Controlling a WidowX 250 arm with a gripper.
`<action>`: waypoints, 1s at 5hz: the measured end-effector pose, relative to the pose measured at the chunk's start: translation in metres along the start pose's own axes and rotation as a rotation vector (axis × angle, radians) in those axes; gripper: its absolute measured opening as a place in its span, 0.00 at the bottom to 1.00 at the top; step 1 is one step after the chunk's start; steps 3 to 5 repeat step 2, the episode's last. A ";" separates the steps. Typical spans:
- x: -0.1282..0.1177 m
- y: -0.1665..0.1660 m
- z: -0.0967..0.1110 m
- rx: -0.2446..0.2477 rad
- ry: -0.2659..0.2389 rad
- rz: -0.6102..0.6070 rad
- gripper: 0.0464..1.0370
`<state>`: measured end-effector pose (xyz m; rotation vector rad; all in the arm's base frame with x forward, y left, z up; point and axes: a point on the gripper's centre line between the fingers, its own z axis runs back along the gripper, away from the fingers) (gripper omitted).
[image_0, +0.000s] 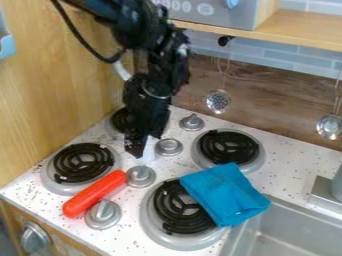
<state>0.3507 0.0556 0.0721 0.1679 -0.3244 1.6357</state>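
In the camera view, hangs down over the speckled stovetop (287, 160) with the black gripper (138, 149), close to a grey knob (168, 147) among the burners, perhaps for room above the coils. Cannot tell whether spread, pressed together or pinching anything. Just below in view, has the red rounded stick (97, 193) lying slantwise between the left burner (83, 162) and two lower knobs (141, 176), probably steadied there against rolling. Farther right, has the blue cloth (224, 194) draped partly over the front burner (175, 207) and reaching the sink (317, 210), seemingly settled by softness and its own weight.
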 end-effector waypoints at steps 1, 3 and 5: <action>0.001 0.012 0.009 0.071 0.142 0.141 0.97; -0.002 0.025 0.028 0.133 0.221 0.229 0.97; -0.002 0.025 0.028 0.133 0.221 0.229 0.97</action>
